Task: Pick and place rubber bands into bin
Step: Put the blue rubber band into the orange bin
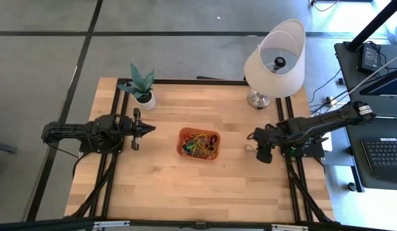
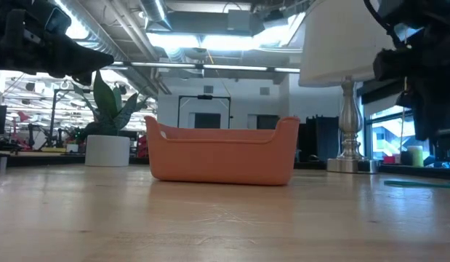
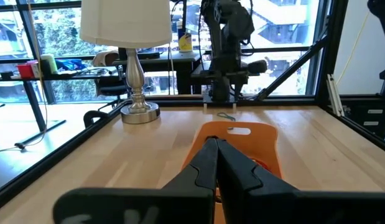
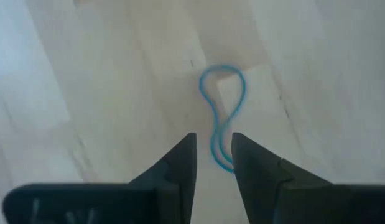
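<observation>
Right end effector (image 4: 213, 152) is above a blue rubber band (image 4: 221, 112) (apparently not yet clamped); left end effector (image 3: 217, 163) clenched.

Open wood around the bin, clutter along the far edge

The bin (image 1: 199, 143) sat mid-table (image 1: 160, 186) with bare wood on every side, and the whole near half lay open. The plant (image 1: 142, 86) and lamp (image 1: 274, 61) blocked the far corners. The left gripper (image 1: 149, 128) and right gripper (image 1: 252, 142) flanked the bin, each apart from it, leaving passable gaps between.
</observation>
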